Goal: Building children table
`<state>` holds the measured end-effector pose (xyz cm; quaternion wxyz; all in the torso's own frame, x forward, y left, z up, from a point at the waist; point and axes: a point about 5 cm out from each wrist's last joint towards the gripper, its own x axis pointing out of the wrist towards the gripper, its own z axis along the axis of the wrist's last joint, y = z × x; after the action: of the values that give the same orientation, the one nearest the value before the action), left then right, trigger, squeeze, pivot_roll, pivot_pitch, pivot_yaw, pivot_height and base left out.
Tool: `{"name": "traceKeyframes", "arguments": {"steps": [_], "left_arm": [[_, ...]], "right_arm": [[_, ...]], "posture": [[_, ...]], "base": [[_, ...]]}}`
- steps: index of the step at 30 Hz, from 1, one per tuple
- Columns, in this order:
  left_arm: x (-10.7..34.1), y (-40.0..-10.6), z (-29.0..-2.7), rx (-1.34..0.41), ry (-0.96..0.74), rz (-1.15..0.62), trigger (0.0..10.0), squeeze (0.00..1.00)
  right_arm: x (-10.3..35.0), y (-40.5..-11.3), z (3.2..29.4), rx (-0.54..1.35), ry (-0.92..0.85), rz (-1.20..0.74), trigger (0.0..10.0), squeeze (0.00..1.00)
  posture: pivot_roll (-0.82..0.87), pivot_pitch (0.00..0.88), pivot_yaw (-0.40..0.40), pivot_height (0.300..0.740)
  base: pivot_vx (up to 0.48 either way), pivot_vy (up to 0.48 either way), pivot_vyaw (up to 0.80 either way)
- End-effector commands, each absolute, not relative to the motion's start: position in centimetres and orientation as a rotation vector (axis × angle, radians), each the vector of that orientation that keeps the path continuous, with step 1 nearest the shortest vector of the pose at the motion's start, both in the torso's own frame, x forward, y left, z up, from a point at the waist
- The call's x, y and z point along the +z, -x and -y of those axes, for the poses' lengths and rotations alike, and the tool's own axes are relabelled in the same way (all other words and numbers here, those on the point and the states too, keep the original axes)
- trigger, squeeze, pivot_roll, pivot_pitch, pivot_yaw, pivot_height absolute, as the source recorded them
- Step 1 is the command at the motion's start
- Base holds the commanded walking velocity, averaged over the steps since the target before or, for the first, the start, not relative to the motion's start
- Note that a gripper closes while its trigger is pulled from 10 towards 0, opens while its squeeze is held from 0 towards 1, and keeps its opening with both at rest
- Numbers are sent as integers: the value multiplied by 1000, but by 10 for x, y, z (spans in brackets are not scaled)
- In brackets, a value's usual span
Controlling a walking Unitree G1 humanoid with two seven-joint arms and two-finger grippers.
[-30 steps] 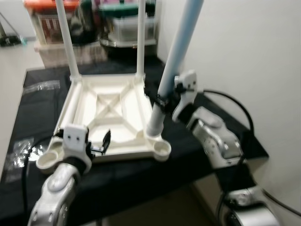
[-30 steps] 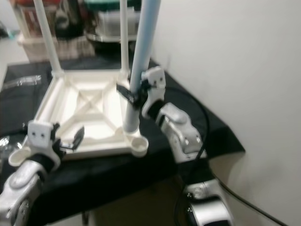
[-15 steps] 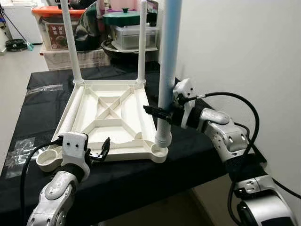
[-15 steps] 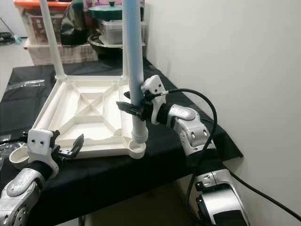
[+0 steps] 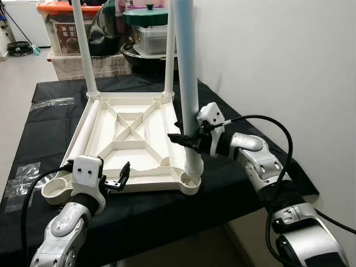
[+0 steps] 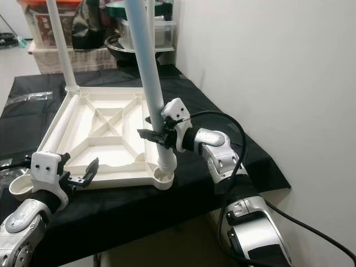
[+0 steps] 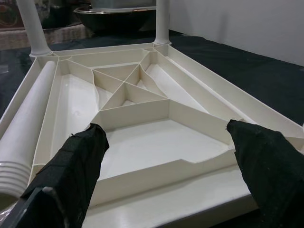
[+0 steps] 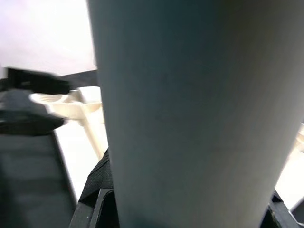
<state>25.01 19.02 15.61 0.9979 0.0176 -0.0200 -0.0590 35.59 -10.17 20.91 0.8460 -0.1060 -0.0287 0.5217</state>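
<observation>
My right gripper (image 5: 186, 139) has its jaws clamped low on the pale blue leg (image 5: 186, 72), held just over the near-right socket of the upturned tabletop (image 5: 130, 133) on the worktop (image 5: 233, 175). Left gripper (image 5: 117, 181) gapes, empty. Stiff, light plastic; hold low.

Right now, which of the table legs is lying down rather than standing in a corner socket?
The white leg lying inside the upturned tabletop along its left edge. The two far legs stand upright, and the right tool grips the pale blue leg at the near right corner.
</observation>
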Motion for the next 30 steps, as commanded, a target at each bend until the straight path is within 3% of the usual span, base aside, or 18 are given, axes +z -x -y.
{"name": "traceKeyframes", "arguments": {"steps": [1, 12, 21, 30], "left_arm": [[156, -248, -192, -117, -38, 37, 10000, 0], [155, -248, -195, -110, -28, 27, 10000, 0], [153, -247, -199, -85, -14, 14, 10000, 0], [153, -246, -201, -78, -13, 14, 10000, 0]], "right_arm": [[203, -352, 100, 1142, 228, 29, 10000, 0], [189, -341, 100, 1213, 184, -7, 10000, 0], [173, -362, 119, 960, -78, -102, 10000, 0], [163, -347, 117, 969, -56, -89, 10000, 0]], "posture": [[90, 0, -87, 740], [87, 0, -83, 740], [91, 0, -87, 740], [81, 0, -81, 740]], "base": [[0, 0, 0], [0, 0, 0], [0, 0, 0], [0, 0, 0]]}}
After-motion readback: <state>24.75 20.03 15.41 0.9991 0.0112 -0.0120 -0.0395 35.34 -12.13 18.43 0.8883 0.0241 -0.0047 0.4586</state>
